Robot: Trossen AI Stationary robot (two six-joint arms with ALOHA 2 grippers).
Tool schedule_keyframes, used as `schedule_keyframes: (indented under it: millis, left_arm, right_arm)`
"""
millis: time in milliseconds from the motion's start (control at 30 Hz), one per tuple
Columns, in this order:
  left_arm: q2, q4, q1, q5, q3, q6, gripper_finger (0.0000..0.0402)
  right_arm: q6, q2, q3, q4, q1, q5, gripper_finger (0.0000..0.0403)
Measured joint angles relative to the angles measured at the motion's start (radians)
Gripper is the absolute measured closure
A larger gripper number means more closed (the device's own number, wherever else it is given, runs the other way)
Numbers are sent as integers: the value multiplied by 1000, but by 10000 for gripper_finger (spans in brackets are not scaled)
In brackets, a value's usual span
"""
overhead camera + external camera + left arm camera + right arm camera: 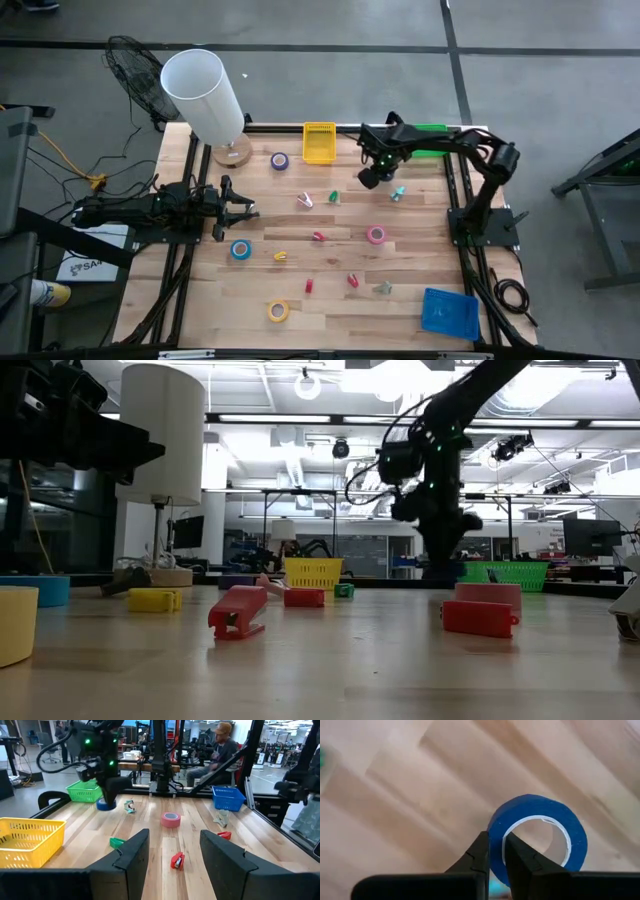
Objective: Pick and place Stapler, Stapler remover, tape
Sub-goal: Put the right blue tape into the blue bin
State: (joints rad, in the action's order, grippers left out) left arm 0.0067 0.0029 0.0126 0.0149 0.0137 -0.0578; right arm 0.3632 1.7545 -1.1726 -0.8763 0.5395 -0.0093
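Blue tape (535,837) pinched by its wall in right end effector (496,854), above desk (330,265) near green basket (87,790); lower rim cut off. Left end effector (172,851) released, at desk's left edge.

overhead straight down, table-level sideways, two wrist views, shared table (330,275)

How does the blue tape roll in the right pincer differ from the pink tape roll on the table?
The blue tape roll is pinched by its wall in the right pincer; the pink tape roll is in no pincer. The blue one hangs roughly level above the wood; the pink one lies flat. Both are rings with pale cores.
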Motion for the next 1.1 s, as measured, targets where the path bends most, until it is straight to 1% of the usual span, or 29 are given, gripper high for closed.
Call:
schedule_keyframes:
  millis: [200,333,467,600,700,967,1100]
  left_arm:
    - [0,0,0,0,0,0,227]
    - [0,0,0,0,0,0,227]
    - [0,0,0,0,0,0,227]
    - [0,0,0,0,0,0,227]
    - [0,0,0,0,0,0,227]
    - [0,0,0,0,0,0,227]
    - [0,0,0,0,0,0,227]
  right_arm:
    - [92,-101,-13,-156,-78,0,376]
    - [214,-179,-13,-259,-152,0,376]
    - [367,-249,-13,-340,-253,-21,376]
    - [557,-302,-13,-405,-386,-35,376]
    - [718,-325,-13,-421,-502,-49,376]
    - [1158,-314,-13,-394,-828,-74,374]
    - [1372,-308,-9,-359,-967,-76,377]
